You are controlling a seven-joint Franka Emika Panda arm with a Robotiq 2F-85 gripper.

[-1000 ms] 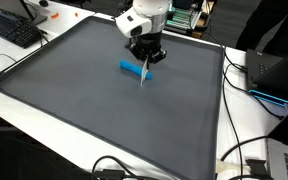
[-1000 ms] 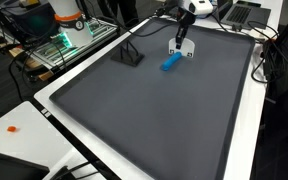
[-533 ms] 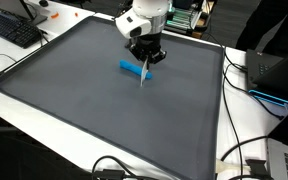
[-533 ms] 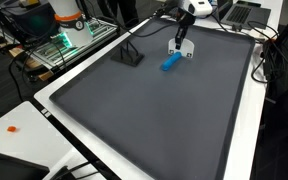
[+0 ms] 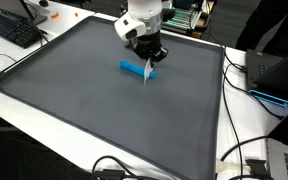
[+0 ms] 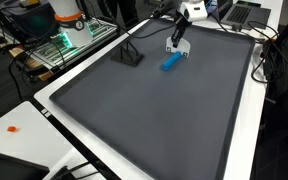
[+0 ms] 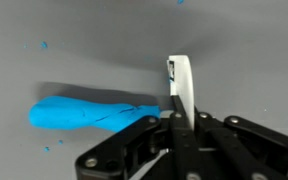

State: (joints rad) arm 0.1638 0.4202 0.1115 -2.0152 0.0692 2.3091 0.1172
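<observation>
My gripper (image 5: 147, 58) (image 6: 177, 42) hangs over the far part of a large grey mat (image 5: 94, 115) (image 6: 154, 120). In the wrist view the gripper (image 7: 181, 118) is shut on a thin flat white strip (image 7: 181, 85), which sticks out past the fingertips. In an exterior view the white strip (image 5: 146, 76) points down toward the mat. A bright blue elongated object (image 5: 134, 68) (image 6: 170, 62) (image 7: 84, 113) lies flat on the mat right beside the strip, one end close to my fingers. Whether the strip touches it I cannot tell.
A small black stand (image 6: 131, 55) sits on the mat near the blue object. A keyboard (image 5: 14, 30) lies beyond the mat's edge. A laptop (image 5: 279, 75) and cables (image 5: 234, 160) border another side, and a small orange piece (image 6: 12, 128) rests on the white table.
The gripper with the white strip has shifted slightly and tilted a little. The blue object has stayed in place.
</observation>
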